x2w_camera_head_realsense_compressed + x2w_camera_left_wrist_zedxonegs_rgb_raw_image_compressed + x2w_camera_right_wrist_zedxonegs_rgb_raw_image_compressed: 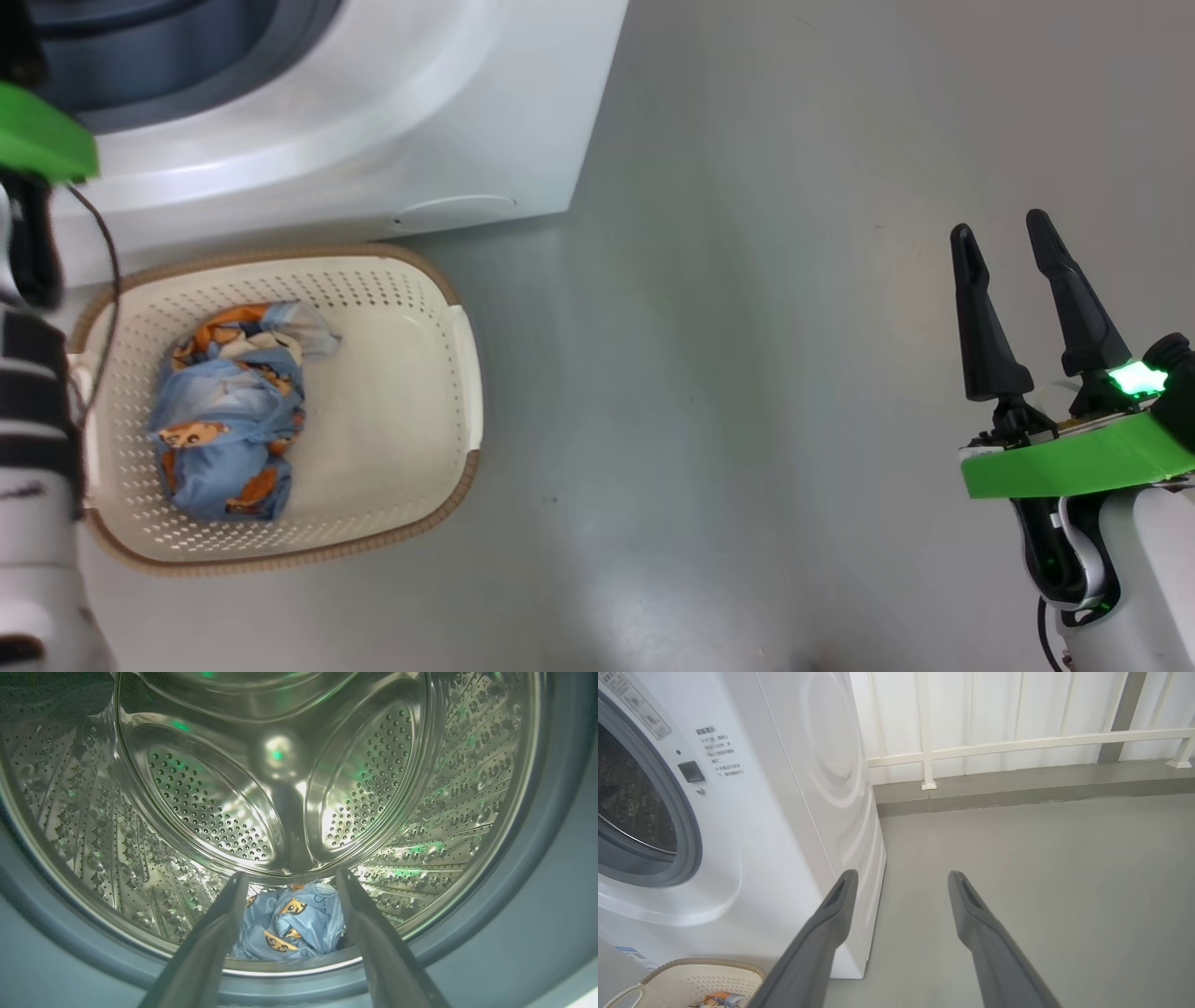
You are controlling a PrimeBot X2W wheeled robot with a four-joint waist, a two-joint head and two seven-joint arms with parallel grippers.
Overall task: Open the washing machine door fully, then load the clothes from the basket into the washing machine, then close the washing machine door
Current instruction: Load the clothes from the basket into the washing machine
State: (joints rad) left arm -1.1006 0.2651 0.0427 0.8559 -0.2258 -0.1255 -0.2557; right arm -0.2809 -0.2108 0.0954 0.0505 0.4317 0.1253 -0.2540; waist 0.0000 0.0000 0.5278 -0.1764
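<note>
One of the clothes (289, 926), light blue with orange cartoon prints, lies at the bottom front of the steel drum (196, 812). My left gripper (292, 877) hangs open just above it, inside the washing machine (373, 121) opening, fingers apart and empty. A second garment (233, 411) lies crumpled in the left half of the cream basket (420, 373), which stands on the floor in front of the washing machine (752, 826). My right gripper (1008, 238) is open and empty over the bare floor far to the right. The washing machine door is out of view.
Grey floor (747, 373) spreads to the right of the machine and basket. A white railing (1017, 744) and a low kerb run along the back wall. The basket's rim (691, 966) shows at the machine's foot in the right wrist view.
</note>
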